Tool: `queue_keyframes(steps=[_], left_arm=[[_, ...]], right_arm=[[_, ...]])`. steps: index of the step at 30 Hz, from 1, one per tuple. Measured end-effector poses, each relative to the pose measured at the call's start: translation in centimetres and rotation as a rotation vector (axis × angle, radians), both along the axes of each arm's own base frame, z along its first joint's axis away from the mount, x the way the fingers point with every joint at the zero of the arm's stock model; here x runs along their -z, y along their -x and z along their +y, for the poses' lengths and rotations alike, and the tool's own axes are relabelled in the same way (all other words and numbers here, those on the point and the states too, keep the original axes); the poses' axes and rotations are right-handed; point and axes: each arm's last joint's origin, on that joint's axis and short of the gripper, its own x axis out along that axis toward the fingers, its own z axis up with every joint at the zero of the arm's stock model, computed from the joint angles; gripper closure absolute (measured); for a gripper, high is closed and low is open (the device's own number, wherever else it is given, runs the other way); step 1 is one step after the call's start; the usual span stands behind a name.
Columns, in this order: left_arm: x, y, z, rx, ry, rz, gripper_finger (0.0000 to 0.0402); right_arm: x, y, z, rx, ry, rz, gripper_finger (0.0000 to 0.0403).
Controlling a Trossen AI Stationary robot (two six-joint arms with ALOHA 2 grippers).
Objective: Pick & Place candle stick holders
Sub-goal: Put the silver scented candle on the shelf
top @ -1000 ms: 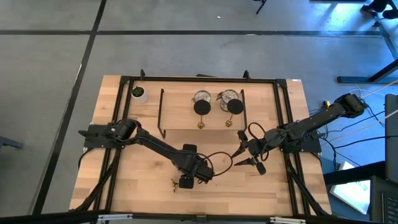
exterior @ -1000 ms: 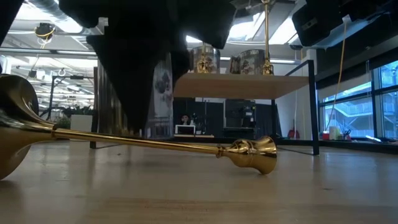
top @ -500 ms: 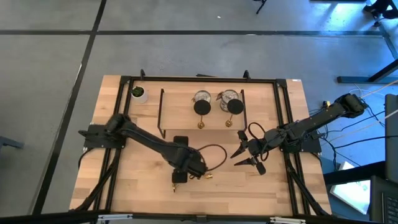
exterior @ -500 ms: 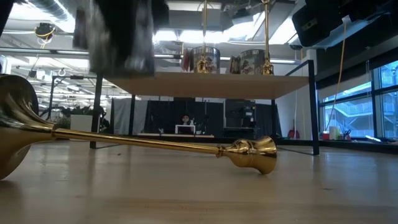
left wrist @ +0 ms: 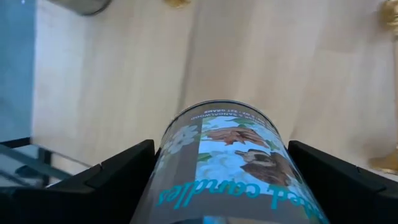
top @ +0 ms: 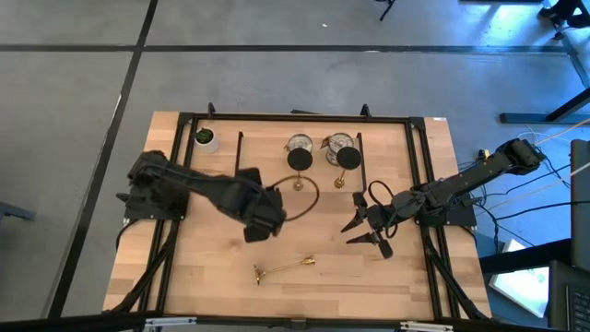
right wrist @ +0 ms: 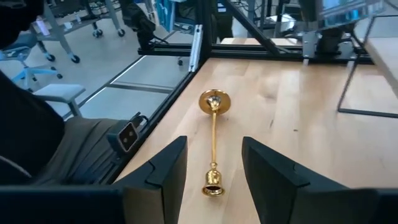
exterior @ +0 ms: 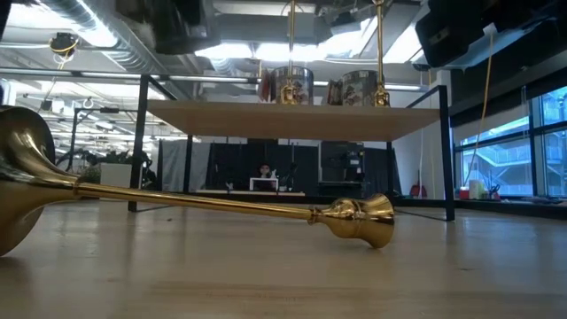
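Observation:
My left gripper (top: 258,224) hangs over the table's middle left, shut on a squat silvery candle cup (left wrist: 231,158) with a printed label. A slim gold candle stick holder (top: 284,267) lies flat on the wood near the front edge, its disc end (exterior: 19,177) toward the left. Two more gold sticks (top: 300,160) (top: 348,158) stand on the rack's shelf beside two silvery cups (exterior: 288,86) (exterior: 359,89). My right gripper (top: 362,231) waits at the middle right, open and holding nothing, aimed at the lying stick (right wrist: 214,140). My left gripper pinches the cup's round side wall (left wrist: 171,146) between its two fingers (left wrist: 106,180), one on each side. The fingers slant steeply down from above. The cup is lifted clear of the table, its far end pointing away past the fingertips.
A black wire rack (top: 241,166) with a wooden shelf stands at the far middle. A small white pot with a green plant (top: 205,139) sits at the far left. Black frame rails (top: 166,267) run along the table's sides. Bare wood lies around the lying stick.
My left gripper has risen from beside the lying stick's disc end and gone toward the table's far left, turning as it went, and is now at the top edge of the low view. The gold stick has stayed where it lay.

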Motion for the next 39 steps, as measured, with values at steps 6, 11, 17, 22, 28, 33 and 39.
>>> queue_keyframes(steps=[6,11,17,22,28,33,39], left_arm=[[0.0,-0.9,3.6,-0.015,-0.02,0.037,0.0055],[-1.1,-0.3,5.1,-0.032,-0.015,0.005,0.0056],[-3.3,1.7,5.7,-0.06,0.003,-0.082,0.0056],[-4.5,2.5,8.7,-0.145,0.081,-0.144,0.0057],[-4.5,2.1,12.8,-0.179,0.144,-0.156,0.0057],[-4.3,2.5,16.1,-0.231,0.19,-0.152,0.0057],[-3.3,2.5,19.4,-0.287,0.251,-0.129,0.0057]], right_arm=[[0.0,0.0,0.0,0.014,-0.003,0.002,0.0247],[0.1,0.0,0.0,0.015,-0.007,0.01,0.0247],[0.5,-0.3,0.1,0.018,-0.006,0.033,0.0247],[0.8,-0.8,0.3,0.02,-0.018,0.024,0.0247],[0.6,-1.1,0.5,0.019,-0.041,-0.018,0.0247],[0.5,-1.1,0.5,0.011,-0.051,-0.014,0.0247],[0.5,-1.1,0.5,-0.005,-0.062,-0.009,0.0247]])
